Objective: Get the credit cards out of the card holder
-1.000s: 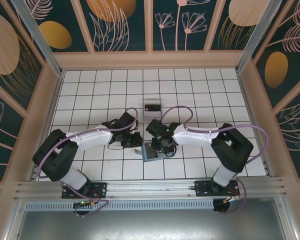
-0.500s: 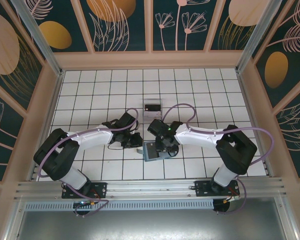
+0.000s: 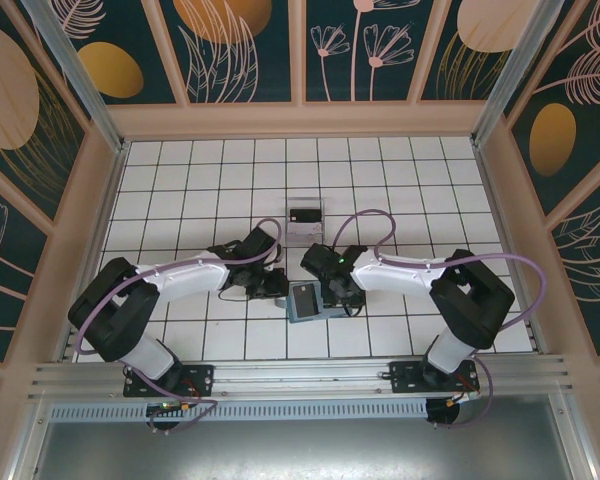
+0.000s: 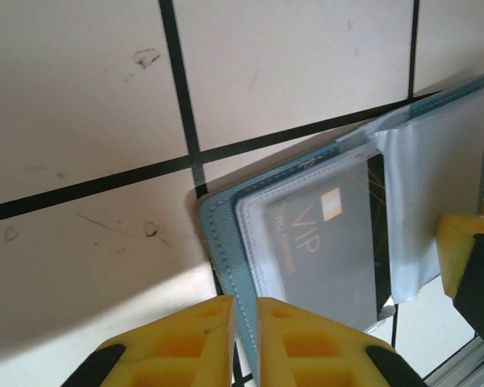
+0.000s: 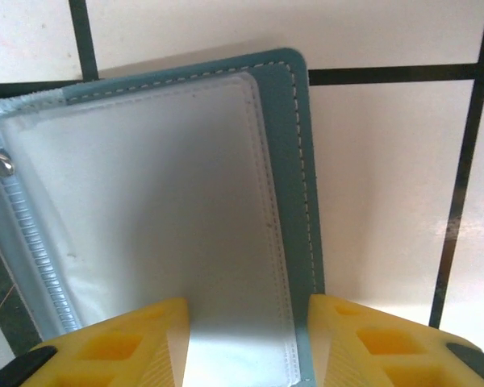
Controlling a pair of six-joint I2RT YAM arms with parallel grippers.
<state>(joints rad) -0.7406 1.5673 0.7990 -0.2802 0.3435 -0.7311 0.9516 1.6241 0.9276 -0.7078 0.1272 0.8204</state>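
1. Arms (image 3: pixel 180 272) bent inward, low; left gripper (image 4: pixel 240 310) nearly closed, hovering above holder (image 3: pixel 310 300) edge.
2. Right gripper (image 5: pixel 246 310) half open, straddling holder's clear sleeve (image 5: pixel 145 201), unclamped.
3. Holder lies open between them: stitched blue cover; black card (image 4: pixel 331 242) sleeved.

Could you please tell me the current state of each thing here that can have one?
card holder: open, lying flat on the table.
black card: inside a clear sleeve of the holder, not yet out.
left gripper: nearly closed, above the holder's edge.
right gripper: open, astride the holder's other edge.
clear box: standing beyond the holder, untouched.
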